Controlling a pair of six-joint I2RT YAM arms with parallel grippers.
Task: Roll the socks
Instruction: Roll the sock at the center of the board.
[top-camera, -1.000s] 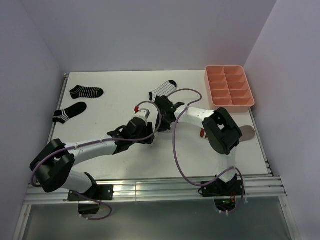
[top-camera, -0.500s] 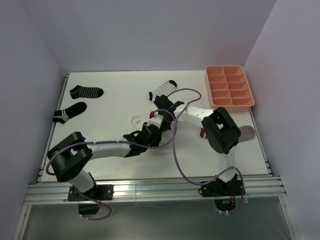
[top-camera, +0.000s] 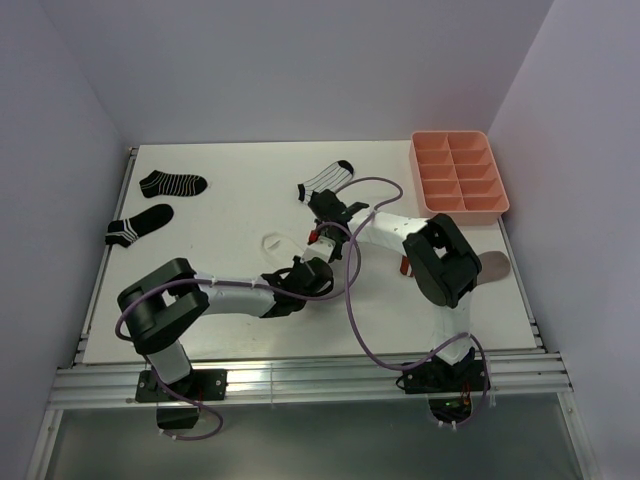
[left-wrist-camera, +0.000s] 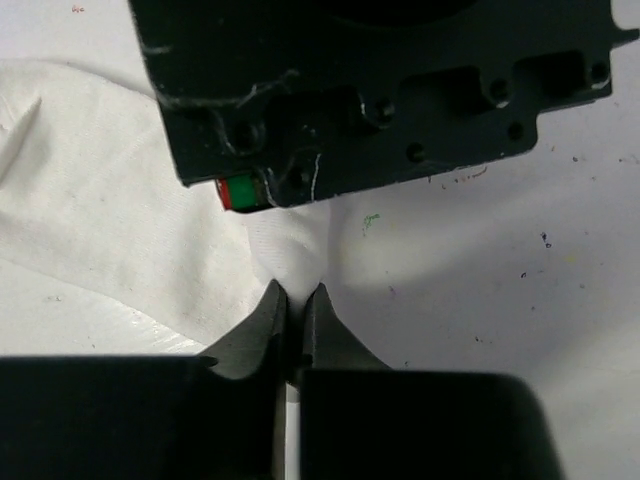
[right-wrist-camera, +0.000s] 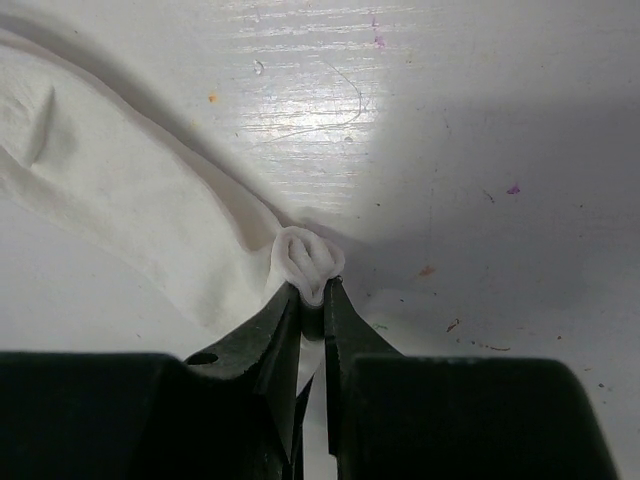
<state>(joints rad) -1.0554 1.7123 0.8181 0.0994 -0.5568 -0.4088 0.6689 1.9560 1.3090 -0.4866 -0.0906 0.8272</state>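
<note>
White sock (top-camera: 272, 242), plain, lies about mid-table, just left of where the two arms meet. Hard to read against the white table (top-camera: 200, 270).

- Held at one end by both arms. Left gripper (left-wrist-camera: 293, 300): fingers nearly together, thin layer of cloth nipped between the tips. Right gripper (right-wrist-camera: 312, 295): fingers narrow, clamped on a small bunched fold.
- Change over the last second: left arm has swung its wrist rightward and nearer, and the right gripper has stayed still. The sock, covered by the left wrist before, now shows in the overhead view.
- Reading: the pinched end is held in place, the body trailing. No coil visible beyond the one small fold; rolling looks barely started.
- Long axis: roughly left-right across the table, pinched end to the right, free end trailing left. Which end is toe or cuff, cannot tell.
- Other socks sit well apart, untouched: striped black-toed sock (top-camera: 325, 180) behind, two black striped socks (top-camera: 172, 183) far left.
</note>
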